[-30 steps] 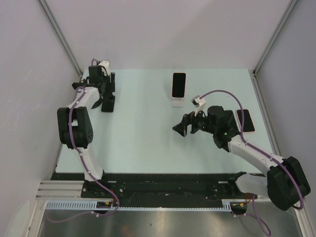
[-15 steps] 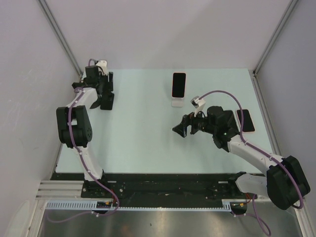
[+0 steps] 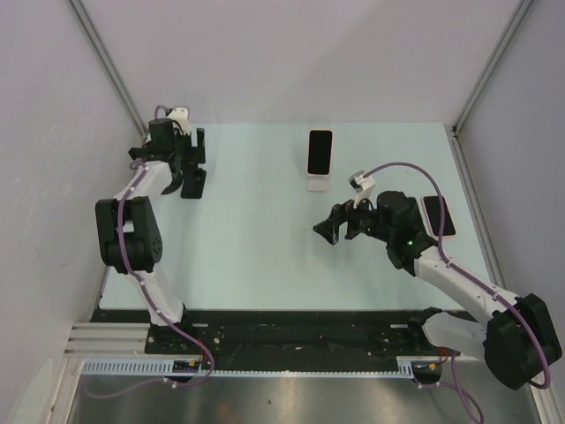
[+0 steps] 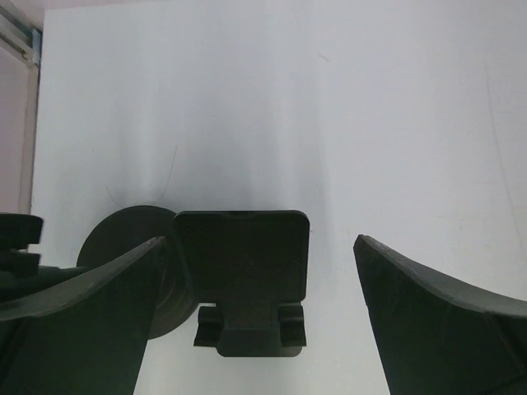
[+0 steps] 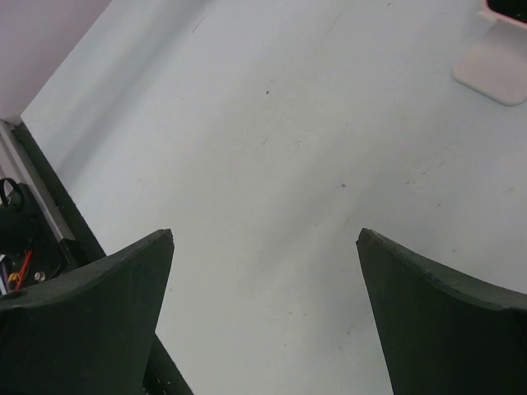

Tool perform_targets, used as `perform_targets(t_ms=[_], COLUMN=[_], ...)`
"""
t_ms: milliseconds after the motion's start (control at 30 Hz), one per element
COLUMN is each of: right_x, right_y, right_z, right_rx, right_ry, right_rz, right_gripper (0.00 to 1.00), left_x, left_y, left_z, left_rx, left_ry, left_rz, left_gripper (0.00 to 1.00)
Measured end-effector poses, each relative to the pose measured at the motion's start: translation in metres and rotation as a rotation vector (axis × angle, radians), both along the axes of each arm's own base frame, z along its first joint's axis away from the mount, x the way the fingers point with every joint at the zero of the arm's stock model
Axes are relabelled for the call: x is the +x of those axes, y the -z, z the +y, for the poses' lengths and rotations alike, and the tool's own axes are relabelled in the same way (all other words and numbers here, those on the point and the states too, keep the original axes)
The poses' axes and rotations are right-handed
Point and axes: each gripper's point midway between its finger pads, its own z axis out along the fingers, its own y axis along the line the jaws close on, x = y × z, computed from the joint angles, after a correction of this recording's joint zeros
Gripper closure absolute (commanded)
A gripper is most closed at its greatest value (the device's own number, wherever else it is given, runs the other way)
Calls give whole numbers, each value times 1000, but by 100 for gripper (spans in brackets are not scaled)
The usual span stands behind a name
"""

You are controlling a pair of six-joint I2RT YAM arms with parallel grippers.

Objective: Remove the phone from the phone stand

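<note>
A phone with a dark screen and pink edge leans upright in a white phone stand at the back middle of the table. My right gripper is open and empty, well above bare table in front and right of that stand. The right wrist view shows the stand's white base and the phone's lower edge at the top right corner, far beyond the open gripper. My left gripper is open at the back left, its jaws straddling an empty black phone stand without touching it.
A second phone with a pink edge lies flat near the table's right edge, behind my right arm. The black stand has a rectangular base. Side walls close in the table on the left and right.
My left gripper has opened wider around the black stand. My right gripper has drifted a little to the right. The phone on the white stand has not moved.
</note>
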Motion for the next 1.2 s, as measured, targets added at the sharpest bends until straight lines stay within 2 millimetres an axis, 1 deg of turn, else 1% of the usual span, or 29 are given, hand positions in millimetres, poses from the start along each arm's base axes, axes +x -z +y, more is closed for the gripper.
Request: perform_targets(t_ms=[133, 233, 333, 400, 500, 567, 667, 733, 833, 933, 1000, 1067, 1200], right_x=[9, 23, 37, 42, 53, 65, 85, 96, 115, 137, 151, 163, 189], right_y=[-11, -15, -14, -14, -12, -12, -12, -11, -8, -2, 4, 10, 21], right_z=[-16, -35, -54, -60, -67, -68, -69, -66, -57, -40, -28, -20, -3], right_rx=[9, 24, 26, 19, -3, -23, -57, -83, -120, -163, -187, -206, -232], right_ry=[77, 165, 258, 295, 355, 396, 461, 494, 530, 557, 570, 594, 651], right_rz=[-23, -16, -8, -10, -11, -10, -15, -24, -40, -66, -85, -103, -153], right_gripper=[0, 0, 0, 0, 0, 0, 0, 0, 0, 0, 0, 0, 0], left_x=[-8, -19, -36, -52, -83, -105, -135, -154, -179, -200, -210, -216, -217], left_y=[-35, -73, -116, -143, -175, -187, -193, -189, -177, -160, -152, -147, -146], left_z=[-8, -23, -54, -81, -118, -136, -145, -143, -136, -127, -121, -116, -113], left_rx=[-30, -53, -94, -133, -196, -227, -243, -244, -240, -237, -232, -231, -229], left_ry=[-6, -7, 15, 39, 87, 116, 128, 125, 112, 94, 81, 63, 50], left_rz=[-64, -137, -225, -284, -351, -380, -405, -406, -408, -396, -395, -395, -394], left_gripper=[0, 0, 0, 0, 0, 0, 0, 0, 0, 0, 0, 0, 0])
